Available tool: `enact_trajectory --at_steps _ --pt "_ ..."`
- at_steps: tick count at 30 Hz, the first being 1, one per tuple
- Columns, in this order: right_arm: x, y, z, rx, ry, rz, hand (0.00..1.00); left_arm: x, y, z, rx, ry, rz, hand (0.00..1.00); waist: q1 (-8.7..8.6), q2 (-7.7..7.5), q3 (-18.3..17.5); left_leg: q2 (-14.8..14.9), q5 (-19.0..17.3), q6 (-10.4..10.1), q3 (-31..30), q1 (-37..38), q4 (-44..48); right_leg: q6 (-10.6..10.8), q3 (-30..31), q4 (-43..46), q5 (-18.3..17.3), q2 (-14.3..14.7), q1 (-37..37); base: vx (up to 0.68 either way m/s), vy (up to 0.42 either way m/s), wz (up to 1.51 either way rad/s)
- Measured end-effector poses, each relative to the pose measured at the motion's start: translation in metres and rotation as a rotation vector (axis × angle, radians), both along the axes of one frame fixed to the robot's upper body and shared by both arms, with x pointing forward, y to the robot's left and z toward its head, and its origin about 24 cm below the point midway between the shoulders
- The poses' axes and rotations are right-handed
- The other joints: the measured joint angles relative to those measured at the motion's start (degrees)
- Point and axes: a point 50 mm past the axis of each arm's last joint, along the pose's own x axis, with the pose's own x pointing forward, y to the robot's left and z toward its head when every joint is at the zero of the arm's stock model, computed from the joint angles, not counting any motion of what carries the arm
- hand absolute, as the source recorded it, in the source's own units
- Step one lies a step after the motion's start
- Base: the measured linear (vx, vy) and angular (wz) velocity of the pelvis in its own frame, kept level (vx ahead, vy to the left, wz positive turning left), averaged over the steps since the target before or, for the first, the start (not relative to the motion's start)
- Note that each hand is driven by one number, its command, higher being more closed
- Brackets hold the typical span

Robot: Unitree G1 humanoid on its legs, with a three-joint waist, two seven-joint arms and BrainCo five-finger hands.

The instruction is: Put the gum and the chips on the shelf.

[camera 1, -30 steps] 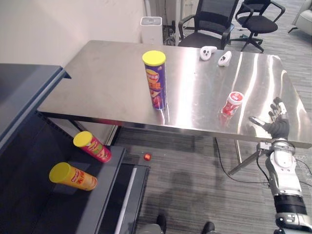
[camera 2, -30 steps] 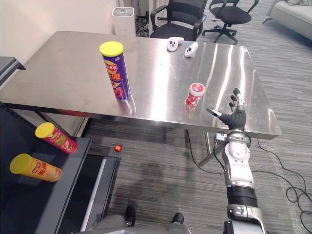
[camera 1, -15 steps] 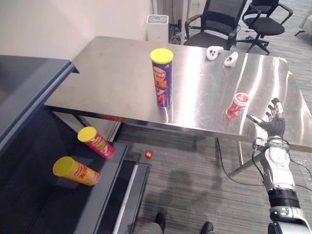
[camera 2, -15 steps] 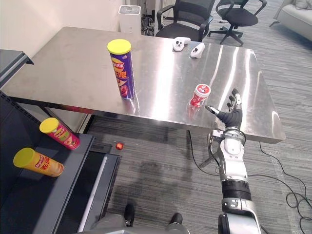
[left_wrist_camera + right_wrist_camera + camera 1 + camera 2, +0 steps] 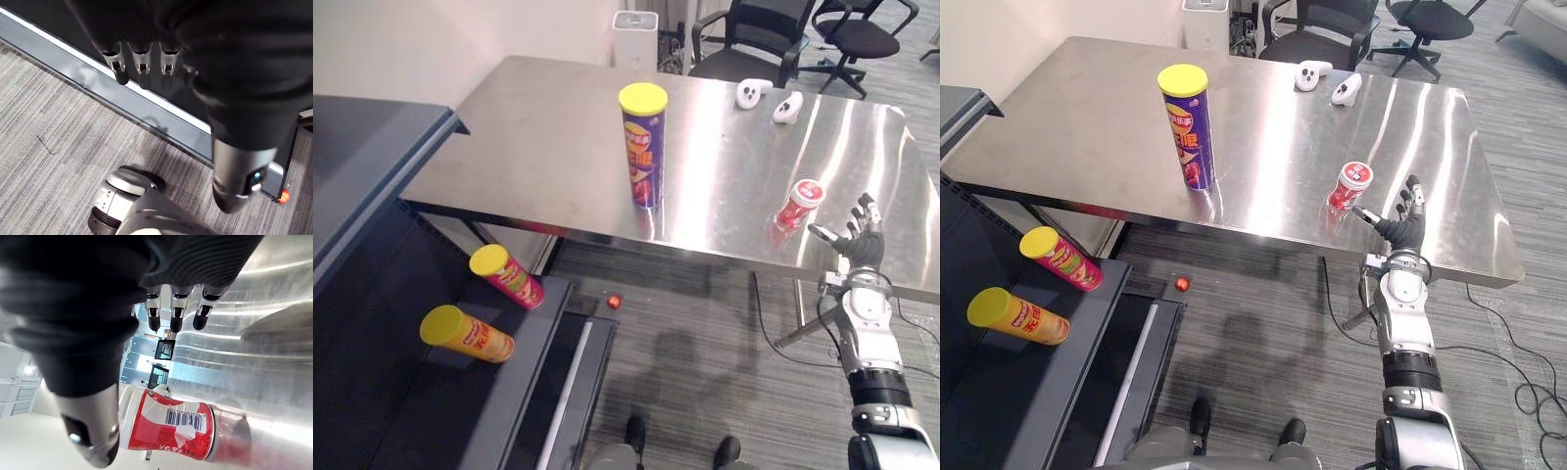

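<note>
The robot's right hand (image 5: 1400,227) hovers with straight, spread fingers just beside the small red plastic gum tub with a white lid (image 5: 1351,186). The tub stands upright near the front edge of the stainless steel table (image 5: 1077,147), toward its front right corner. A good grip likely means closing thumb and fingers round the tub's side, level, without nudging it. That edge is close, so a push could tip it off. The tall purple chips can with a yellow lid (image 5: 1188,125) stands upright well apart, with bare steel between. The left hand (image 5: 141,61) hangs with straight fingers by the dark shelf (image 5: 372,421).
</note>
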Motion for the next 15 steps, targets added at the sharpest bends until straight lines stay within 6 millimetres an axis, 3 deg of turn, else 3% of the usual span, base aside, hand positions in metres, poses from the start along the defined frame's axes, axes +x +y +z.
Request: enact_trajectory --at_steps 15 --pt "0.0082 0.0005 0.0072 0.016 -0.018 -0.026 0.0 0.0047 0.0003 0.001 0.008 -0.014 -0.005 0.0 1.1 0.19 1.6 -0.2 0.4 0.1 -0.3 -0.8 -1.1 0.0 -0.2 -0.1 0.0 0.0 -1.2 0.01 -0.001 0.01"
